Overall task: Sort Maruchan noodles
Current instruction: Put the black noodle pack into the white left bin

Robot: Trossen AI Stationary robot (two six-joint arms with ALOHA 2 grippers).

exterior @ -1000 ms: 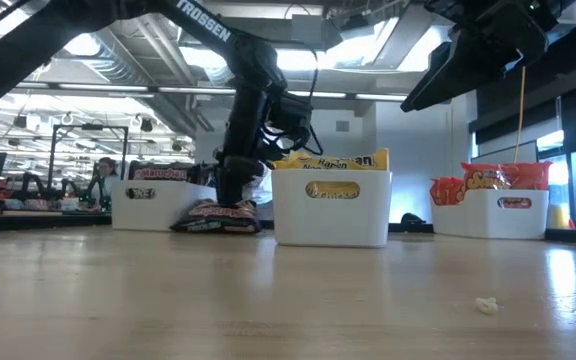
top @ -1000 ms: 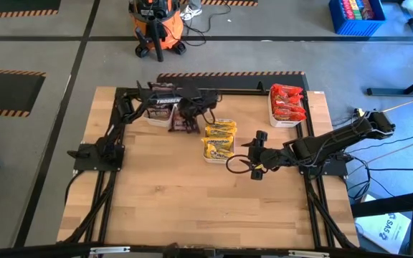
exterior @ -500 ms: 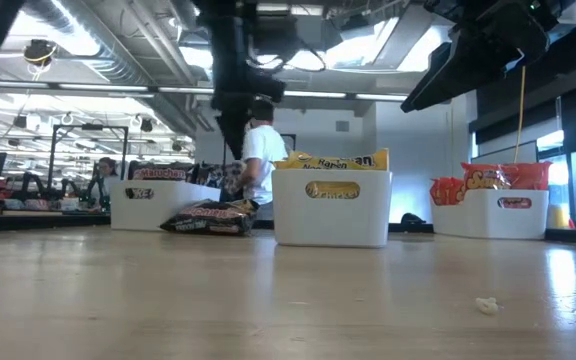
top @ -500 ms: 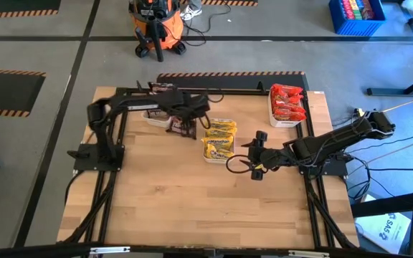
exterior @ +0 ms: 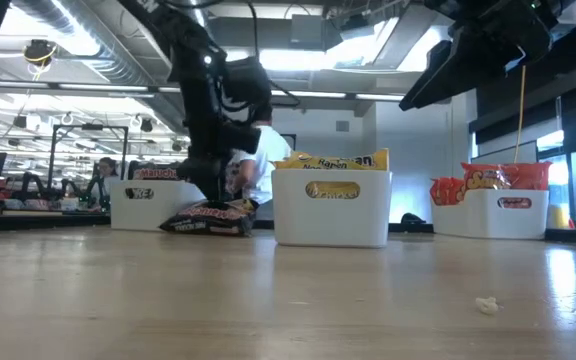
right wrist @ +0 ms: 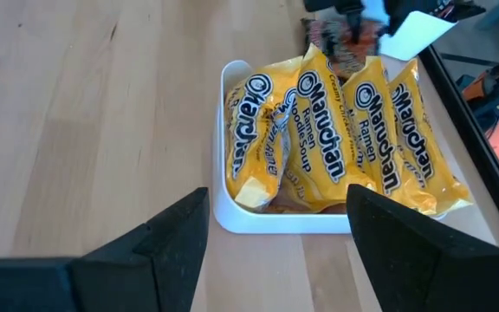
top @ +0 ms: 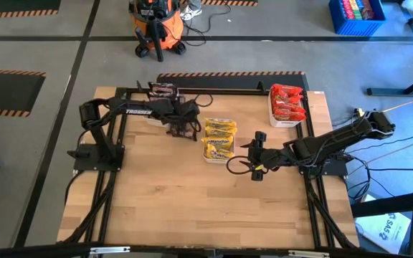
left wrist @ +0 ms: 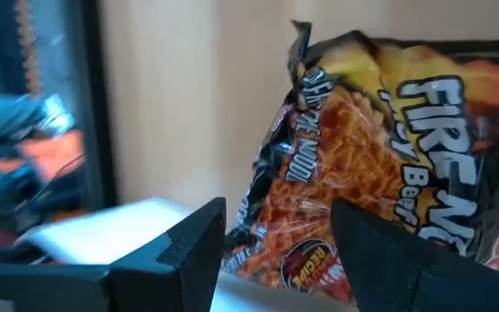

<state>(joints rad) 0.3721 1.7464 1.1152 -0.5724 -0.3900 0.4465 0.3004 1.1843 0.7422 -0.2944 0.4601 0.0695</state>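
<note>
One dark brown crinkly plastic ramen packet (exterior: 206, 217) lies flat on the light wooden table (top: 192, 208), outside the trays, just beside the white rectangular plastic tray (exterior: 148, 205) at the back left that holds the other dark packets; in the left wrist view we read white lettering and a noodle picture on it (left wrist: 379, 156). We see the left gripper (top: 181, 127) poised directly over this loose packet with its two dark fingers (left wrist: 193, 251) spread apart and nothing between them. Next to the packet, toward the middle of the table, stands a second white rectangular tray (top: 218, 158) filled with yellow Maruchan ramen packets (right wrist: 336, 152), which stand on edge and lean against each other. At the back right corner we find a third white tray (top: 285, 122) stacked with red packets (top: 287, 100). Our right gripper (top: 244, 164) hangs above the bare wood just beside the yellow tray, its fingers (right wrist: 171, 243) parted and empty. Beyond the table, an orange wheeled shop vacuum (top: 156, 29) sits on the grey floor, and a person in a white shirt (exterior: 263, 160) stands behind the trays.
</note>
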